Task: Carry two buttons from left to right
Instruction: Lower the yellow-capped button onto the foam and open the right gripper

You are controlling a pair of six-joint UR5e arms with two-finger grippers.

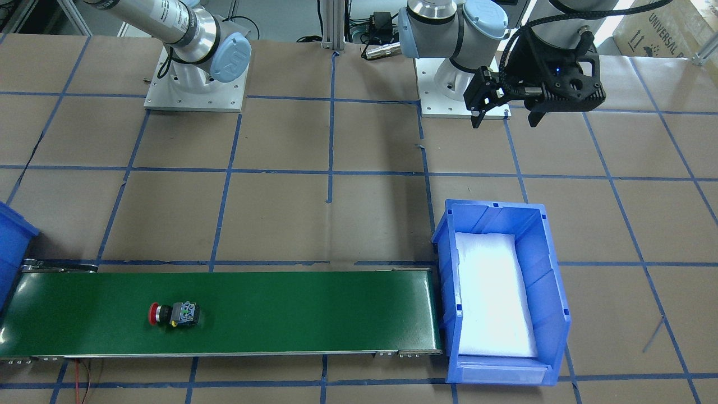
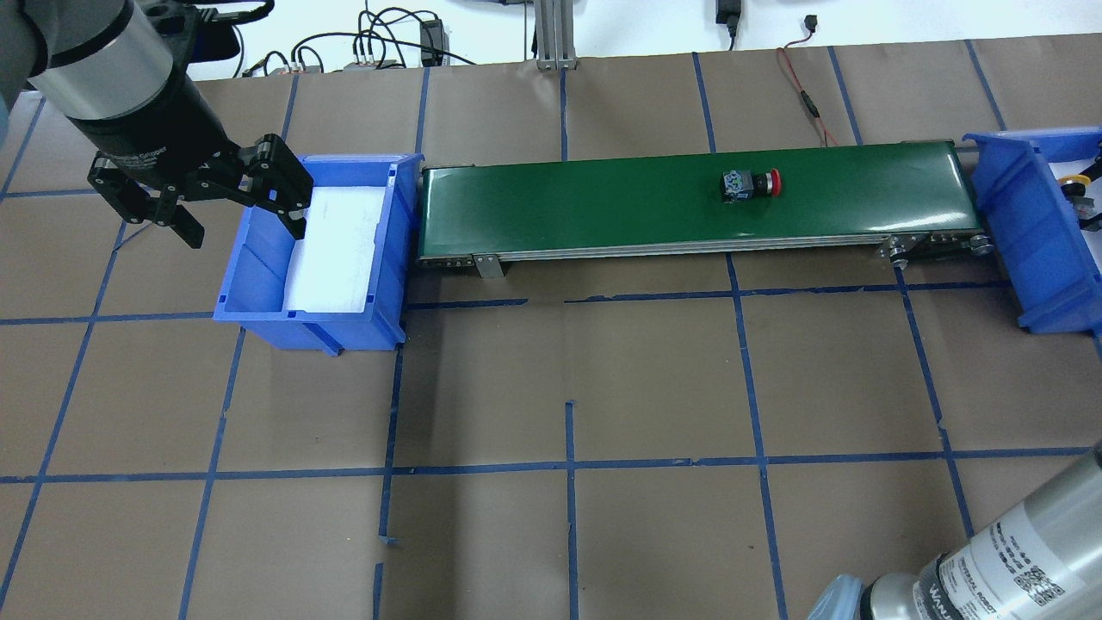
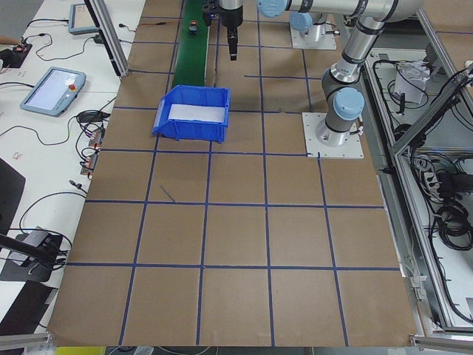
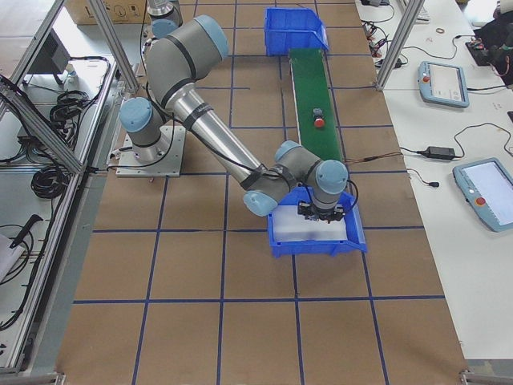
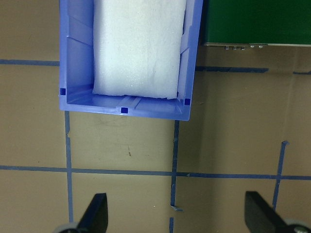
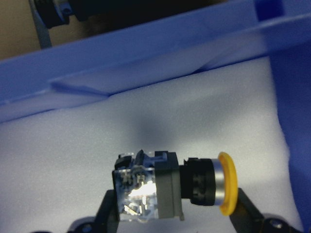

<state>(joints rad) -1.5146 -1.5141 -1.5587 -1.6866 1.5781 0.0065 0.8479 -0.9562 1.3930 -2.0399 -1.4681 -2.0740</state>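
Note:
The red-capped button lies on its side on the green conveyor belt; it also shows in the overhead view. The yellow-capped button sits lengthwise between my right gripper's fingers, which touch both its ends, just above the white foam in the right blue bin. The exterior right view shows that gripper inside this bin. My left gripper is open and empty, hovering high over the table beside the left blue bin.
The left bin holds only a white foam pad and stands against the belt's end. The right bin is at the belt's other end. Brown paper with blue tape lines covers the table.

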